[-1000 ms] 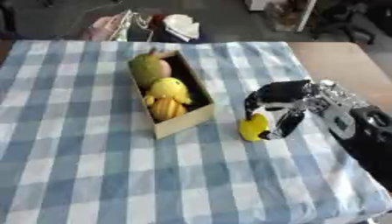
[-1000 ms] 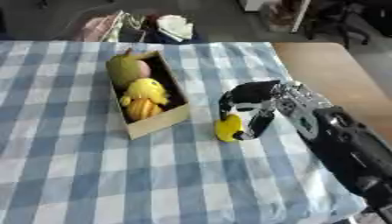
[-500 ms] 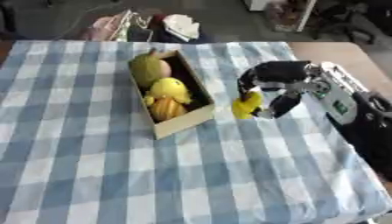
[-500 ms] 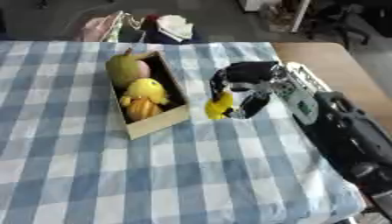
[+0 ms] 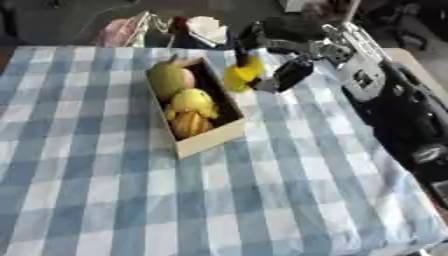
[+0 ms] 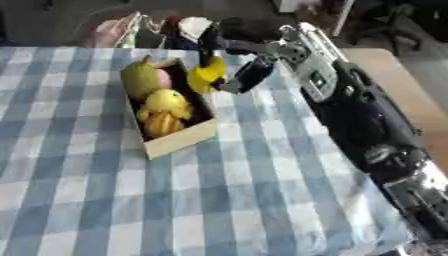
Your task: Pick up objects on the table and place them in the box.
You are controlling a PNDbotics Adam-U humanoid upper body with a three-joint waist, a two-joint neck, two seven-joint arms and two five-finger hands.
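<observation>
Upper centre of the frame: the right robot hand (image 5: 278, 70) has its fingers curled round a yellow fruit (image 5: 242, 73), just beside the box (image 5: 208, 141).

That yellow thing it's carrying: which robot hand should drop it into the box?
The right robot hand. It already grips the yellow object, held just beside the box near its far end. No left robot hand shows in either view.

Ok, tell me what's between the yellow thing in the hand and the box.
Nothing: in the left eye view the yellow thing, held by the right hand, hangs just beside the box's right wall.
</observation>
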